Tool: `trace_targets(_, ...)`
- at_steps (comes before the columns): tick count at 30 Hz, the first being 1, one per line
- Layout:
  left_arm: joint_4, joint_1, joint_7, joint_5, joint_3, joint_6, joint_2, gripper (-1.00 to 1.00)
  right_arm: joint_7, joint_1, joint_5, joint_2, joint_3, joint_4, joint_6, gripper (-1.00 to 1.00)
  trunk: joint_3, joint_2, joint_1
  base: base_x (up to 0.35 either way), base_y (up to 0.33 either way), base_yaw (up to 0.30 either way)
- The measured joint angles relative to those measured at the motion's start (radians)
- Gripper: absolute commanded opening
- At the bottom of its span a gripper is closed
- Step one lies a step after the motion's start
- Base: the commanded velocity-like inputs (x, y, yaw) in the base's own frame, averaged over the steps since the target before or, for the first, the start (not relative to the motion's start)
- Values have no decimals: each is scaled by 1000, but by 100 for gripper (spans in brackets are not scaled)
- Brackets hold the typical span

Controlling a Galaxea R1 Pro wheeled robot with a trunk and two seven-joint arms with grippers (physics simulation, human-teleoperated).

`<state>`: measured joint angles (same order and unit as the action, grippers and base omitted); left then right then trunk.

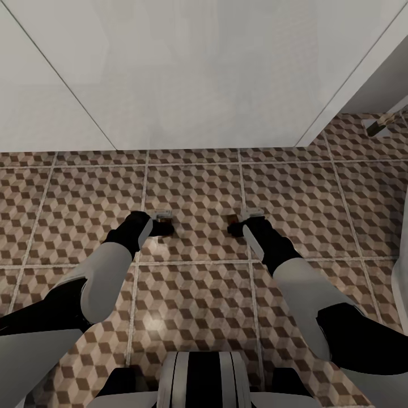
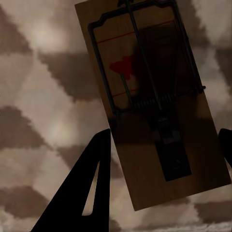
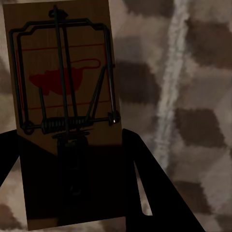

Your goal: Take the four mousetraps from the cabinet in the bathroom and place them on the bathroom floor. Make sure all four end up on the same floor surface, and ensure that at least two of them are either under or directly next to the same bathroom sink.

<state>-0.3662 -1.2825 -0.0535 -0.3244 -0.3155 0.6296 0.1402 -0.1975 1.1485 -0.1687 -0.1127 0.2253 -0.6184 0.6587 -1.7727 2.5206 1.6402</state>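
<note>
No writing is showing anywhere. The left gripper [image 2: 162, 137] is clamping a mousetrap [image 2: 150, 96] between its fingers over the bathroom floor [image 1: 192, 181]; the right gripper [image 3: 72, 150] is likewise clamping a second mousetrap [image 3: 65, 87] between its own.

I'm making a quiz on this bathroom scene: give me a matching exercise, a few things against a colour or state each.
Things:
1. bait patch
2. spring bar
3. floor
4. left gripper

Descriptions:
A. brown, beige and white cube pattern
B. red
C. shut on a mousetrap
D. black metal

Pairs: 1-B, 2-D, 3-A, 4-C
</note>
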Motion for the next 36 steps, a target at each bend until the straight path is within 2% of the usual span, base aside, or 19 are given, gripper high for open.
trace_targets(6,1,7,-1,0,1,-45,-3,-100,0,0,1,0,0,9,-9,-100,0,0,0,0,0,0)
trace_targets(10,27,9,-1,-1,1,-84,-15,-100,0,0,1,0,12,36,-53,-100,0,0,0,0,0,0)
trace_targets(16,50,9,-14,-1,1,-99,-32,-100,-1,0,0,0,95,67,-113,-100,0,0,0,0,0,0)
trace_targets(19,53,9,-39,-1,0,-101,-42,-100,-1,0,0,1,106,69,-119,-100,0,0,0,0,0,0)
trace_targets(26,56,9,-66,-1,1,-150,-55,-100,-2,0,0,1,113,70,-134,-100,0,0,0,0,0,0)
trace_targets(36,52,9,-70,-1,1,-160,-58,-100,-2,0,-1,2,109,70,-148,-100,0,0,0,0,0,0)
